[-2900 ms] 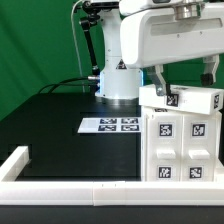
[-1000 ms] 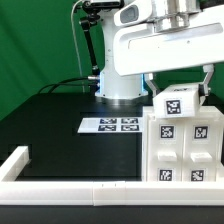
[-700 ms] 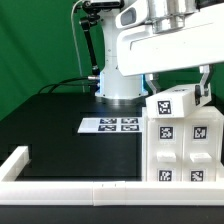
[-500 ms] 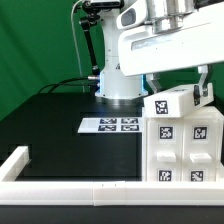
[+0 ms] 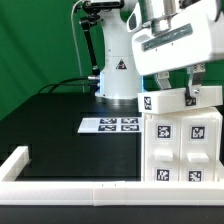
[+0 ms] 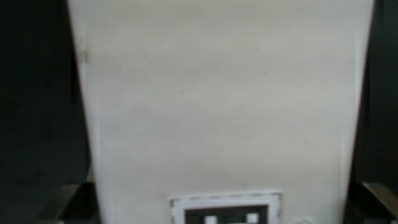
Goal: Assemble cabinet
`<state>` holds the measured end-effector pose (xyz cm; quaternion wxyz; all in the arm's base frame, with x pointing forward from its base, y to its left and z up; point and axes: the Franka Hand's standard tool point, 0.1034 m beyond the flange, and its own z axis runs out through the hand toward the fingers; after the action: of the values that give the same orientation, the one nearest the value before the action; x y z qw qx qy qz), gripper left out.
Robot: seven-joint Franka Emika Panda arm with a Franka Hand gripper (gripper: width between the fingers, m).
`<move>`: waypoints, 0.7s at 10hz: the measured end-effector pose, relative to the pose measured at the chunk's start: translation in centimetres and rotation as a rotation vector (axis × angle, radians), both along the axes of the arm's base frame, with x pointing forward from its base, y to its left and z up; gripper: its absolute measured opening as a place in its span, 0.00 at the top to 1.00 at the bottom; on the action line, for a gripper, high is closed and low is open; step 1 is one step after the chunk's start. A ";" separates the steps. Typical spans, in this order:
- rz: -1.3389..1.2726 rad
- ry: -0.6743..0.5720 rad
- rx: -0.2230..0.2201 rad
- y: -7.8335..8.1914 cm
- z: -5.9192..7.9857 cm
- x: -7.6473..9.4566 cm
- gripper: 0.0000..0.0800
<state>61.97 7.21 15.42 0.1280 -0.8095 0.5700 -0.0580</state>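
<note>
At the exterior view's right, the gripper is clamped on a white tagged panel, holding it tilted just above the cabinet body standing on the black table. Marker board lies flat near the robot base. Wrist view: the panel fills the frame, one tag visible.
</note>
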 end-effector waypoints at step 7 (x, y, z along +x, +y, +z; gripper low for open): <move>-0.631 0.117 0.188 0.8 -0.1 -0.1 0.30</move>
<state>61.84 8.05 15.34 0.1449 -0.5798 0.8017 0.0046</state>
